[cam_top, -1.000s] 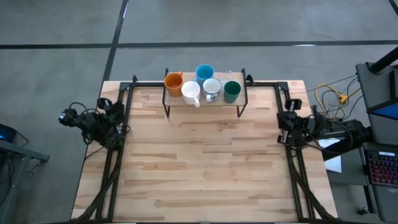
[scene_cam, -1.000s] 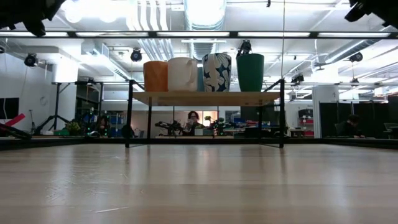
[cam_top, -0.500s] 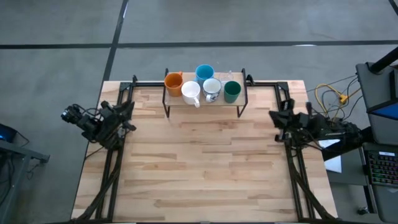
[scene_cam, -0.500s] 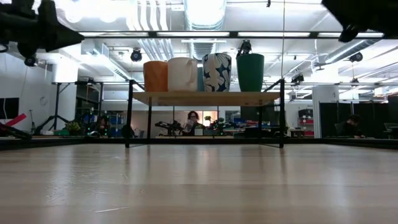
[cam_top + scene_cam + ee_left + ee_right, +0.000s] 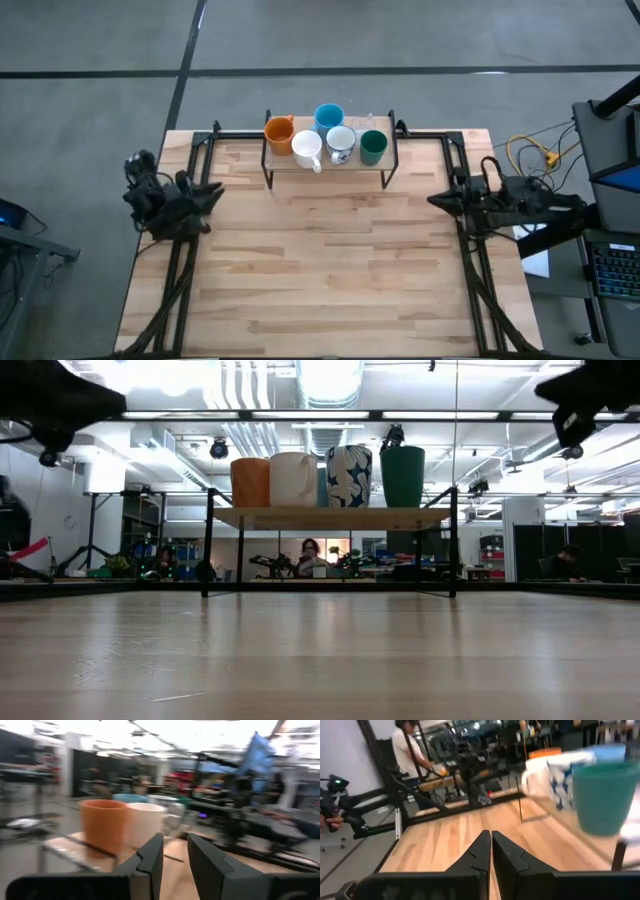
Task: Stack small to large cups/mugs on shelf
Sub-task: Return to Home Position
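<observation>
Light-wood plank shelf (image 5: 352, 164) on black legs at far edge of table (image 5: 330, 270), five coloured ceramic mugs (image 5: 306, 148) on top, left gripper (image 5: 215, 190) at left edge, fingers (image 5: 155, 862) slightly parted, right gripper (image 5: 435, 200) at right edge, fingers (image 5: 479, 851) pressed together.

The table (image 5: 330, 270) is pale wood in narrow glued strips, smooth, with a soft sheen seen from low down. The shelf (image 5: 330, 517) has a light, matt wooden plank on thin black metal legs. On it, the orange mug (image 5: 104, 825) looks smooth and fairly matt, the white mug (image 5: 146, 822) and green mug (image 5: 602, 795) smooth, and the patterned mug (image 5: 349, 475) glazed. The left end effector (image 5: 175, 842) and right end effector (image 5: 491, 837) have dark, matt, plastic-looking fingers. The floor (image 5: 100, 60) is smooth, grey and concrete-like.
</observation>
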### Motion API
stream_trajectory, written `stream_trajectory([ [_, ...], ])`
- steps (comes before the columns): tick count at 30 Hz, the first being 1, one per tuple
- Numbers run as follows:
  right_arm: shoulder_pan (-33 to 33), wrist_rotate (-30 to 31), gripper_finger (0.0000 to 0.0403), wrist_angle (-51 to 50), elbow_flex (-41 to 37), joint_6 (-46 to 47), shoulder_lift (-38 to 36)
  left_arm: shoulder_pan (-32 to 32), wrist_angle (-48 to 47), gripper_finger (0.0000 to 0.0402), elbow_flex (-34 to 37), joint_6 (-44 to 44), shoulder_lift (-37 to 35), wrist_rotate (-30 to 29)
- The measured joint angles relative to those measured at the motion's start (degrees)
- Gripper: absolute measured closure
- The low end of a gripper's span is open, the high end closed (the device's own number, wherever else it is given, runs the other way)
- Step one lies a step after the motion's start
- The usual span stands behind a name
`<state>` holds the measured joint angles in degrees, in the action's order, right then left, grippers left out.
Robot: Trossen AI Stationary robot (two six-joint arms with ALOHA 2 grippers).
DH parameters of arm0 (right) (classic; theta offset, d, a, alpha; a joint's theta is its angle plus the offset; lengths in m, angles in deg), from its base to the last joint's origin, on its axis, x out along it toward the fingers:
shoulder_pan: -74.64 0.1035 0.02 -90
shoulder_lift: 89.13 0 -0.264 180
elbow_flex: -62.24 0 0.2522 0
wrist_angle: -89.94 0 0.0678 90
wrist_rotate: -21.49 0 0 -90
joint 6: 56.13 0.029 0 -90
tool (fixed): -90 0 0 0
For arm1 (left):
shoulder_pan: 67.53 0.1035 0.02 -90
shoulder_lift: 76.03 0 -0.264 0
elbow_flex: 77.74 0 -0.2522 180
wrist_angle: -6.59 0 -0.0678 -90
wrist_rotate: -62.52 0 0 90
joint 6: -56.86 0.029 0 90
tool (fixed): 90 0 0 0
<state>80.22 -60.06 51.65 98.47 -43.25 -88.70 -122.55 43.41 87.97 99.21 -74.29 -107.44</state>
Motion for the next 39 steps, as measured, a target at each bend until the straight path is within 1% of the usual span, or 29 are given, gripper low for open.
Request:
stream_trajectory([
  [2,-0.01,-0.77,0.0394,-0.34,-1.23,1.78,0.16,-4.33,-0.51,0.0327,0.06,-0.09,0.01,0.02],
  [4,0.02,-1.48,0.0394,1.9,-3.81,3.46,0.29,-8.52,-0.56,0.0327,0.08,-0.45,0.11,0.07],
  [10,0.02,-1.31,0.0394,16.44,-14.82,3.21,0.83,-18.01,-0.72,0.0327,0.12,-4.53,0.17,0.63],
  [13,0.02,-1.11,0.0394,23.68,-20.31,3.15,0.75,-21.56,-0.87,0.0327,0.14,-4.64,0.17,1.03],
  [15,0.01,-1.22,0.0394,26.08,-21.98,2.89,0.98,-23.35,-1.08,0.0327,0.14,-4.72,0.19,1.03],
  [18,0.01,-0.85,0.0394,26.81,-21.64,-0.03,2.05,-24.96,-1.17,0.0327,0.17,-4.71,0.2,1.03],
  [20,0.0,-0.45,0.0394,26.7,-21.24,-0.31,1.99,-25.35,-1.17,0.0327,0.19,-4.5,0.2,0.68],
  [23,0.02,1.9,0.0394,26.42,-21.02,0.57,1.92,-25.32,-1.57,0.0327,0.19,-4.28,0.2,-2.49],
  [25,0.0,2.31,0.0394,26.14,-21.02,0.12,2.01,-25.31,-1.61,0.0327,0.19,-4.26,0.2,-4.47],
  [39,0.0,2.14,0.0394,26.04,-21.04,0.16,2.25,-25.31,-1.59,0.0327,0.23,-4.46,0.2,-4.55],
])
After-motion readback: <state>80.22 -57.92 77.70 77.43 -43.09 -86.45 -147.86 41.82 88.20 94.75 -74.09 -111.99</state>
